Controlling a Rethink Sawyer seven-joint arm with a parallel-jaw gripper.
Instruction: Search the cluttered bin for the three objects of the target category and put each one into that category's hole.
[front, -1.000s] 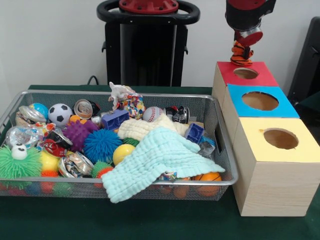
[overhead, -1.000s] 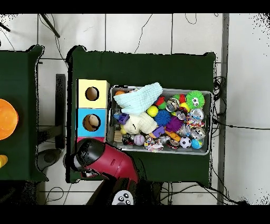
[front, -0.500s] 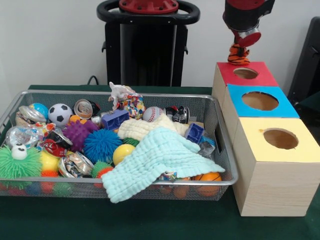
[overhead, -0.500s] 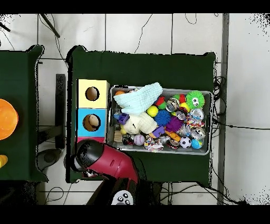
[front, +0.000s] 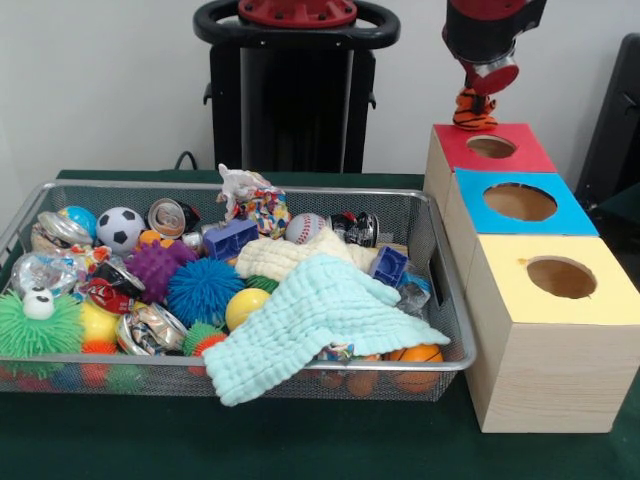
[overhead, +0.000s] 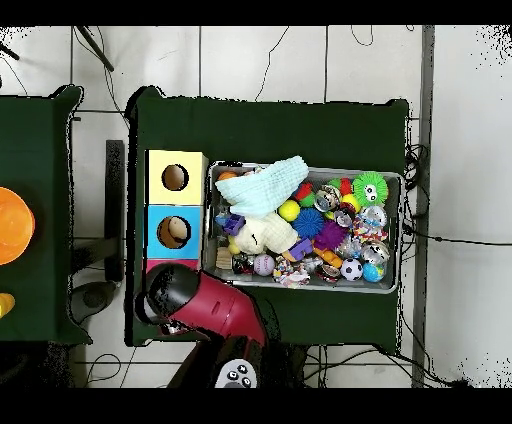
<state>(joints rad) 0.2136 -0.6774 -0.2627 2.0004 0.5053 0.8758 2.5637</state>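
My gripper (front: 480, 88) hangs at the top right of the front view, shut on a small orange-and-black striped soft toy (front: 472, 110). The toy dangles just above the far left edge of the red box (front: 525, 152), beside its round hole (front: 491, 146). The wire bin (front: 447, 330) to the left is packed with balls, spiky toys, crushed cans, blue blocks and cloths. Seen from overhead, the arm's red and black end (overhead: 175, 292) covers the red box and the toy.
In front of the red box stand the blue box (front: 570, 215) and the yellow box (front: 610, 300), each with a round hole on top. A pale green cloth (front: 320, 325) spills over the bin's front rim. The black pedestal (front: 295, 90) rises behind the bin.
The gripper has barely moved, with the striped toy still in it. Nothing in the bin has moved.
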